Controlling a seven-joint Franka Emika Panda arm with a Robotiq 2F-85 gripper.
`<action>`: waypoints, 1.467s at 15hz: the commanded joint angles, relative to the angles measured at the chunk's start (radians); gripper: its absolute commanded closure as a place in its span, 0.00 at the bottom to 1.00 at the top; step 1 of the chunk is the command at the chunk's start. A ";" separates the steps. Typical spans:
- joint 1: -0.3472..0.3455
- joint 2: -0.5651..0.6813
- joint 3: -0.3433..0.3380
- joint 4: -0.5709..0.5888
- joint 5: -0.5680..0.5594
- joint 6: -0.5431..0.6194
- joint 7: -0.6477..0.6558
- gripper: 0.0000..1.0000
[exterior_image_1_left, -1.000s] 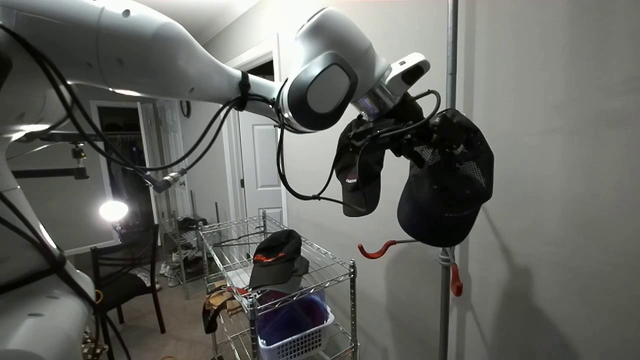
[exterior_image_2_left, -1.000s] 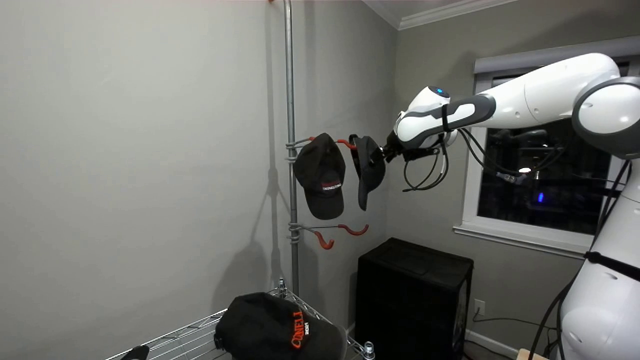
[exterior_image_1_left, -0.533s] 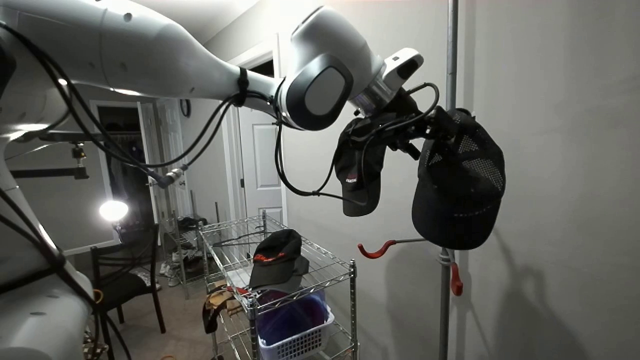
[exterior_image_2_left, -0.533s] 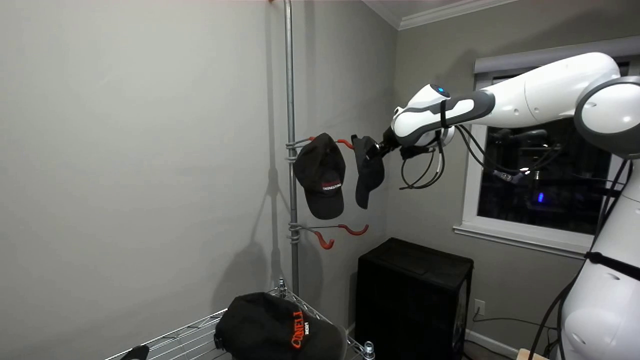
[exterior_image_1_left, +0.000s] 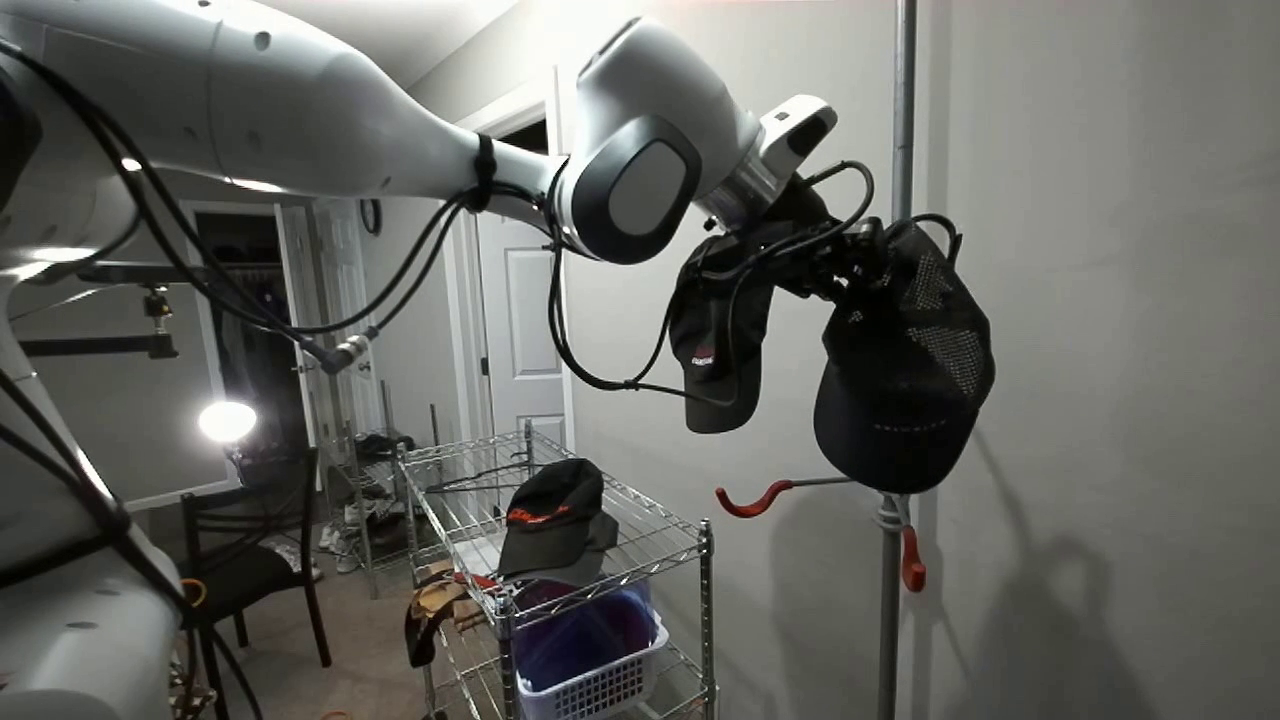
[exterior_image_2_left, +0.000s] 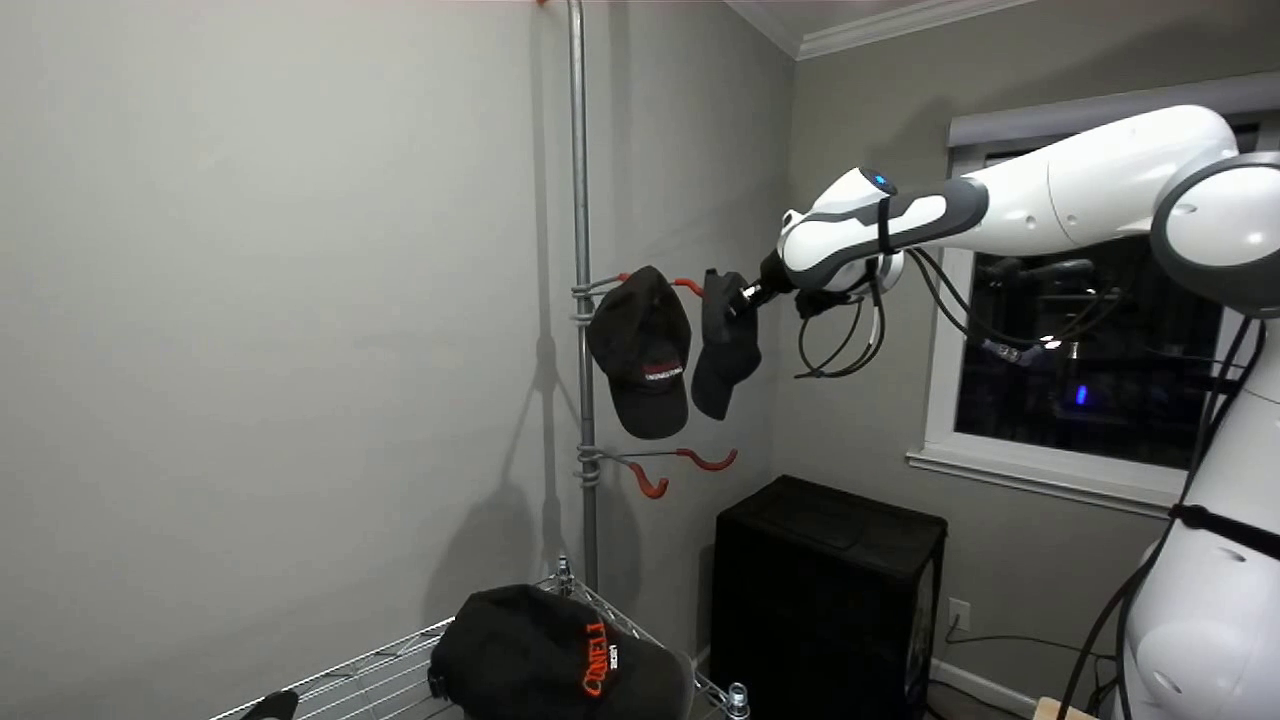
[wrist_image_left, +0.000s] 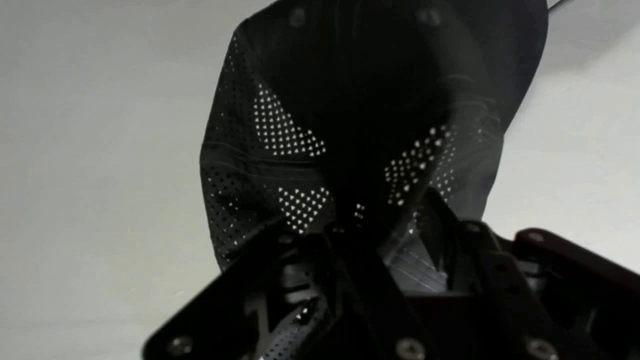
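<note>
The black curved-brim mesh cap (exterior_image_1_left: 908, 385) is turning by the black two-fingered metal gripper (exterior_image_2_left: 744, 298), jaws closing, though whether it's held is unclear

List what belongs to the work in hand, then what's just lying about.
In use, by the look of it:
mesh cap
gripper, right at that cap, hold unclear
red hook, nearest that cap

Just about:
white-lettered cap, hanging
orange-lettered cap, on the rack
basket
chair
black box
</note>
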 joint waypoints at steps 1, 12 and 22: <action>0.028 -0.008 -0.019 -0.019 0.042 0.036 -0.061 0.91; 0.007 -0.119 -0.016 -0.089 -0.018 0.159 -0.007 0.95; -0.052 -0.342 0.043 -0.198 -0.123 0.139 0.065 0.96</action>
